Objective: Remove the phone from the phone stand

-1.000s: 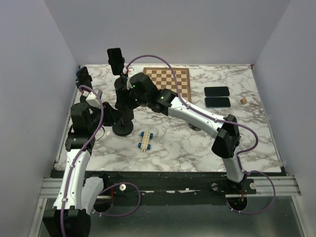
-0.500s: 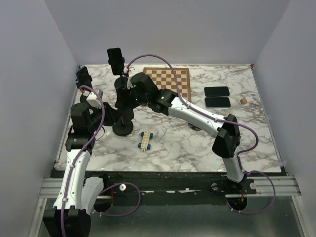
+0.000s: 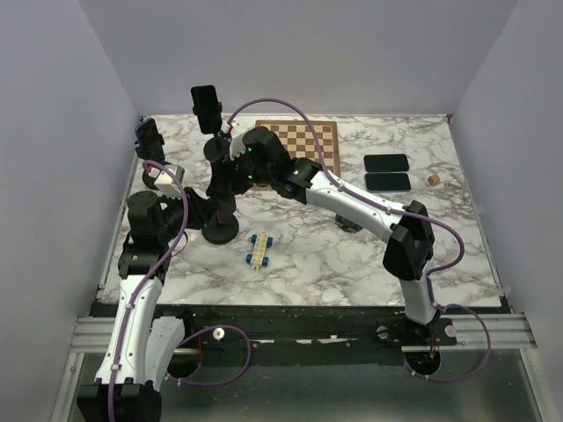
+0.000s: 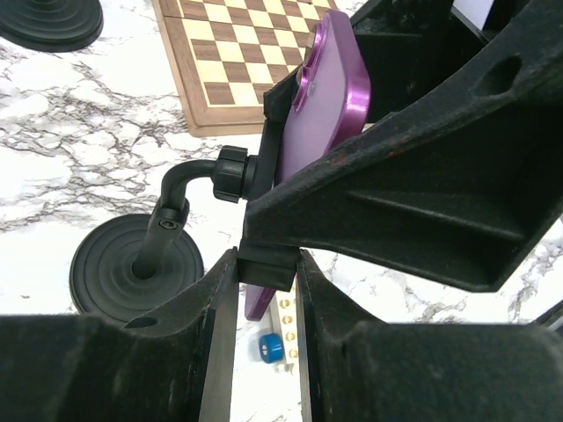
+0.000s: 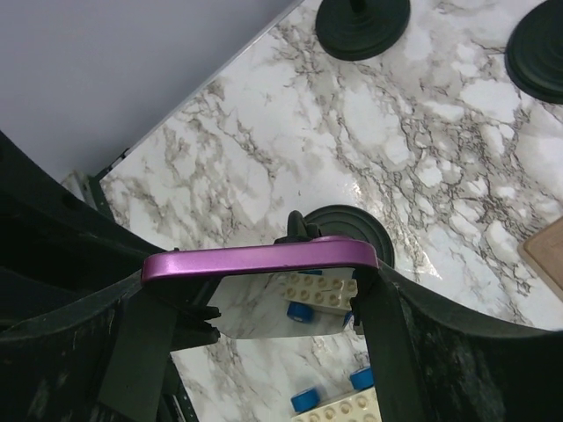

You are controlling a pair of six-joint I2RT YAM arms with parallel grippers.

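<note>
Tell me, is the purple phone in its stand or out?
In. The stand's clamp holds the phone; the right gripper is shut on it.

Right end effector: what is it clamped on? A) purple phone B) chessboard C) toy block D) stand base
A: in the right wrist view the purple phone sits edge to edge between the two fingers of the right end effector.

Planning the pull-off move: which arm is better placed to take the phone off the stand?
Right. The right gripper grips the purple phone by both long sides, so it can probably draw it straight out. The left gripper is clamped on the phone stand at its cradle below the phone, which suits bracing better.
</note>
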